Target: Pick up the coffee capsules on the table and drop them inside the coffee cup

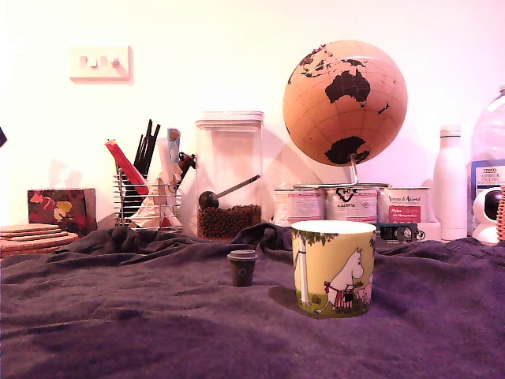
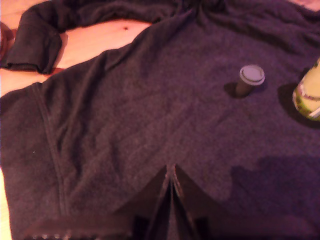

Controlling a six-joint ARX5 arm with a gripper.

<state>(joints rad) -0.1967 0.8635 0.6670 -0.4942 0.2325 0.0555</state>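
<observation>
A wrinkled, dark purple cloth is draping the table. A glossy yellow-green mug with a white rim and a cartoon figure is standing upright on it. A small capsule, tapered with a flat round rimmed top, is sitting upright near the mug, on the exterior view's left. The gripper is hovering above bare cloth, well apart from the mug, its dark fingers pressed together, empty.

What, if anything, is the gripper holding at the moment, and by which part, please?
Nothing: the gripper is shut with nothing between its fingers, and the coffee capsule stands untouched on the cloth beside the coffee cup.
</observation>
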